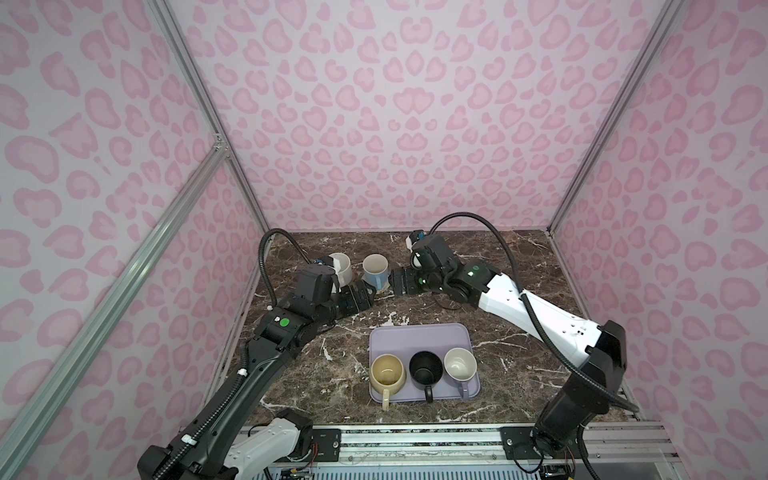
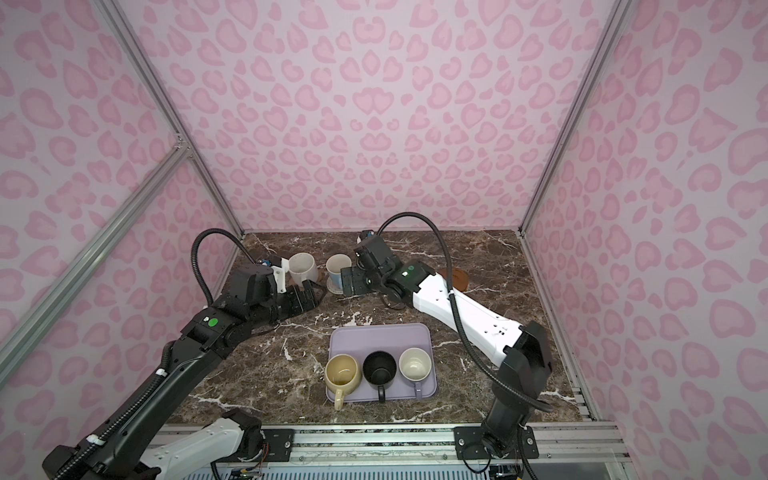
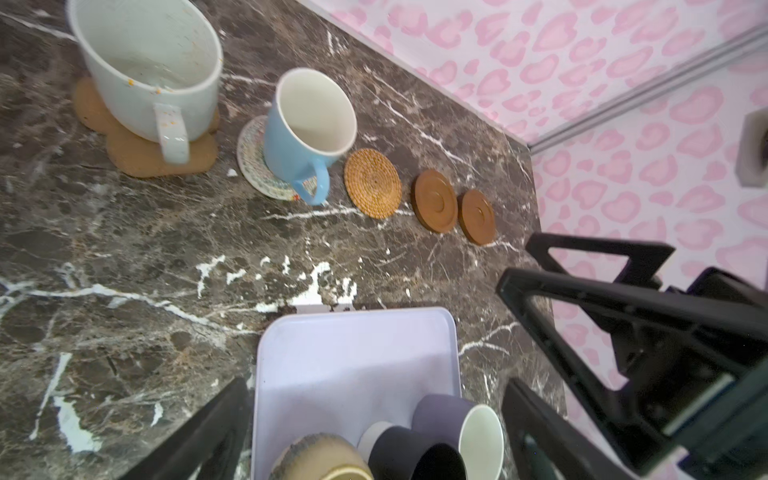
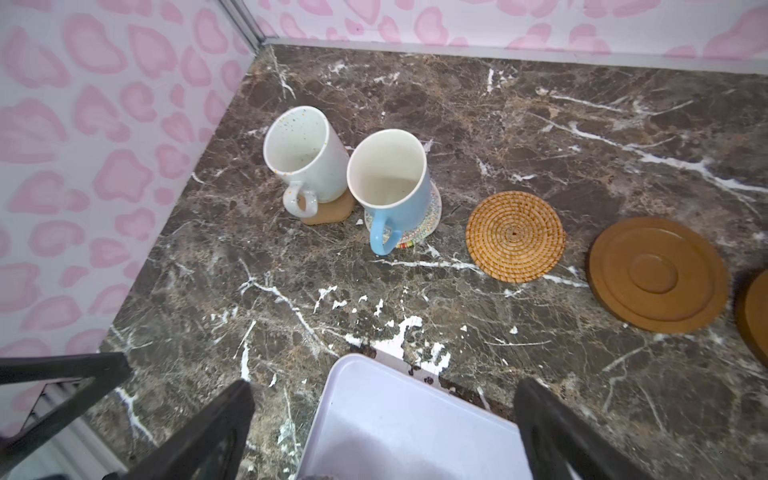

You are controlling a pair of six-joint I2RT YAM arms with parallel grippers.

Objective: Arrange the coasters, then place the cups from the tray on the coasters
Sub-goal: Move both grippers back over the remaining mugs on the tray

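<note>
The right claw (image 4: 384, 384) is hanging wide open over the bench (image 4: 540, 124), gripping nothing. The left claw (image 3: 376, 384) is hanging just as wide and is also carrying nothing. In both top views the 2 claws are pointing toward each other, close together, near the far side of the bench.

Ahead of the right claw, the light blue cup (image 4: 388, 178) is standing upright on the whitish woven coaster (image 4: 432, 216). Its handle is turning toward that claw but is staying clear of the fingers (image 4: 208, 432). Just beyond it, farther from the right claw, the white cup (image 4: 305, 153) is sitting on the tan flower coaster (image 4: 328, 212). These 2 cups are standing close side by side.

On the blue cup's other side, the rattan coaster (image 4: 514, 237) is lying bare. After it, 2 brown wooden discs are lying bare too, 1 (image 4: 656, 274) just beside the other (image 3: 477, 216), all in 1 row with the cups.

The tray (image 1: 419, 336) is lying behind both claws, toward the robot's base. In each wrist view its rim is showing below and between the open fingers. The cream-yellow cup (image 1: 387, 374), the black cup (image 1: 425, 369) and the lavender cup (image 1: 460, 365) are standing upright in a row along the tray edge farthest from the claws. Their handles are pointing away from the claws.
</note>
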